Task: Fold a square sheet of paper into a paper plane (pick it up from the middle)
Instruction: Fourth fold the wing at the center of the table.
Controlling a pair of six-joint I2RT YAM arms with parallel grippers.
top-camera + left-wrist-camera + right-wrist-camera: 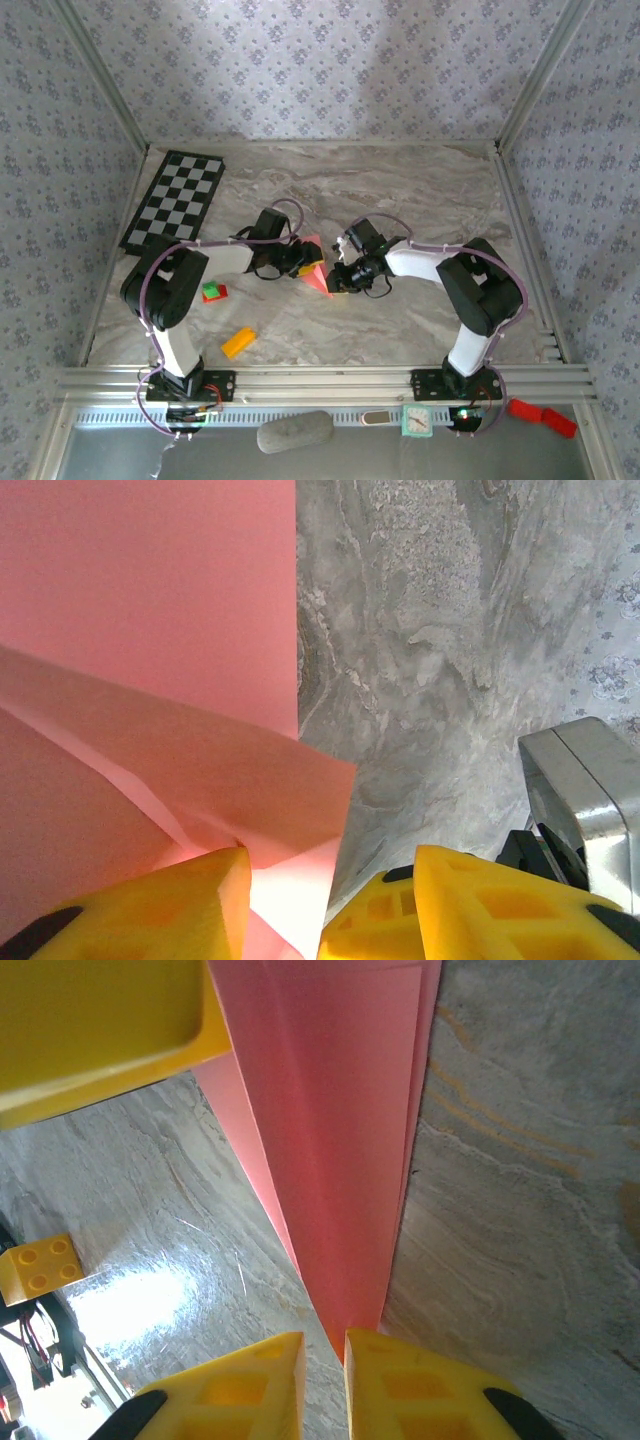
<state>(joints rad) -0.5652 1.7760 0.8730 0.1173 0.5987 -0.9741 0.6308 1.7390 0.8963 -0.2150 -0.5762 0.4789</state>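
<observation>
The salmon-pink square sheet of paper (316,270) lies folded and creased at mid-table between both grippers. In the left wrist view the paper (150,630) spreads from the left, with a folded flap running into the gap of my left gripper (330,852). Its yellow jaws stand apart, and the left finger (170,905) rests on the crease. In the right wrist view the paper (340,1110) narrows to a point at my right gripper (325,1338). Those jaws are a narrow slit apart, and the tip touches the right finger (420,1390). From above, the left gripper (298,262) and right gripper (340,278) flank the paper.
A small red-and-green block (214,292) and a small orange block (238,342) lie near the left arm. The orange block (40,1265) also sits left of the paper in the right wrist view. A checkerboard (175,200) lies at the back left. Aluminium rails (320,380) bound the front.
</observation>
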